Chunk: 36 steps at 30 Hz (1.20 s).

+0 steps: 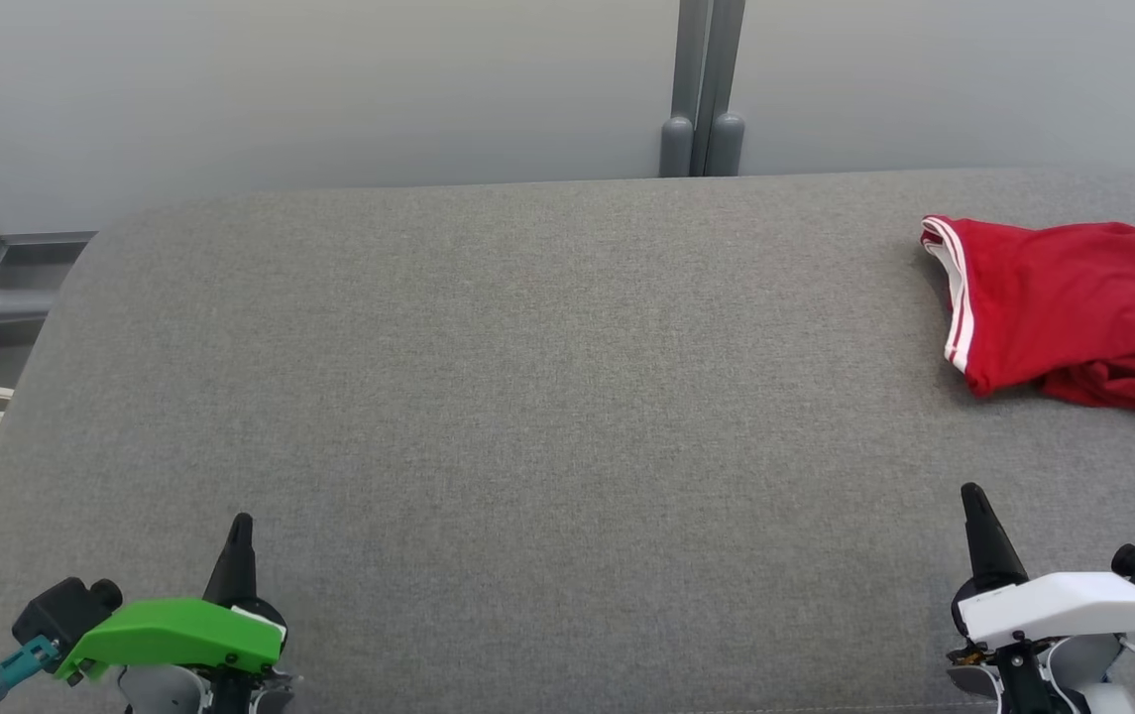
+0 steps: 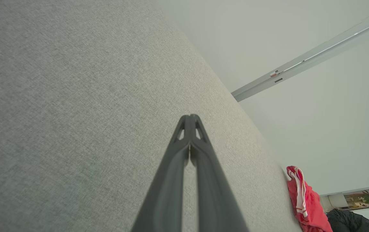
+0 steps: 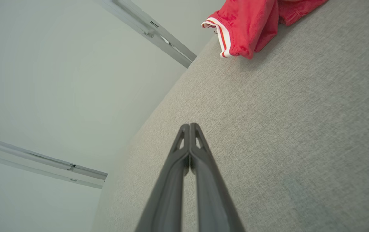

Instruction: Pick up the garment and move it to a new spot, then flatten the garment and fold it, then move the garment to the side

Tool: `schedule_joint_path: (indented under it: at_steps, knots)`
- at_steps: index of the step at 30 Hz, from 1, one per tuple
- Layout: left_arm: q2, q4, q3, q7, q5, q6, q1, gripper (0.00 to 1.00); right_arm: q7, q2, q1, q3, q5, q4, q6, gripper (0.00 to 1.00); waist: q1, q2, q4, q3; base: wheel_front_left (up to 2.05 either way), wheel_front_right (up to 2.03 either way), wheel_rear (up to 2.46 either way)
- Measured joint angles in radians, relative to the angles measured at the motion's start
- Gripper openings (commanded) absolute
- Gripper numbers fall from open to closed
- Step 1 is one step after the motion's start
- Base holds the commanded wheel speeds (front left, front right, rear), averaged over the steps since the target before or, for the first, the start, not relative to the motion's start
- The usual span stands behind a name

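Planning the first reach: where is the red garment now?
In the head view the red garment lies bunched at the far right of the grey padded surface, ahead of the right gripper and apart from it.

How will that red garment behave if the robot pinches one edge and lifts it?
The red garment lies in soft folds and creases, so it will probably hang limp and unfold rather than keep its shape. It looks like thin cloth, so it is likely light. Pushed, it may bunch up instead of sliding, since the grey fabric surface looks rough-woven.
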Motion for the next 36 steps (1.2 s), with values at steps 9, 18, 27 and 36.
schedule_joint_path:
  at_steps: [9, 18, 27, 36]
  knots:
    - [-0.014, -0.002, 0.025, 0.030, -0.078, -0.016, -0.017, 0.00, 0.017, -0.001, 0.000, -0.007, 0.105, -0.017, 0.000, 0.00, 0.0000, 0.0000, -0.002, 0.002, 0.00, 0.00, 0.00]
    - [-0.026, -0.003, 0.050, 0.061, -0.150, -0.027, -0.031, 0.00, 0.031, -0.002, 0.000, -0.015, 0.199, -0.032, 0.000, 0.00, 0.0000, 0.0000, -0.003, 0.004, 0.00, 0.00, 0.00]
    - [-0.035, -0.005, 0.071, 0.086, -0.219, -0.042, -0.046, 0.00, 0.043, -0.002, 0.000, -0.021, 0.288, -0.046, 0.000, 0.00, 0.0000, 0.0000, -0.005, 0.006, 0.00, 0.00, 0.00]
    - [-0.047, -0.006, 0.090, 0.111, -0.283, -0.054, -0.060, 0.00, 0.057, -0.003, 0.000, -0.027, 0.369, -0.060, 0.000, 0.00, 0.0000, 0.0000, -0.007, 0.008, 0.00, 0.00, 0.00]
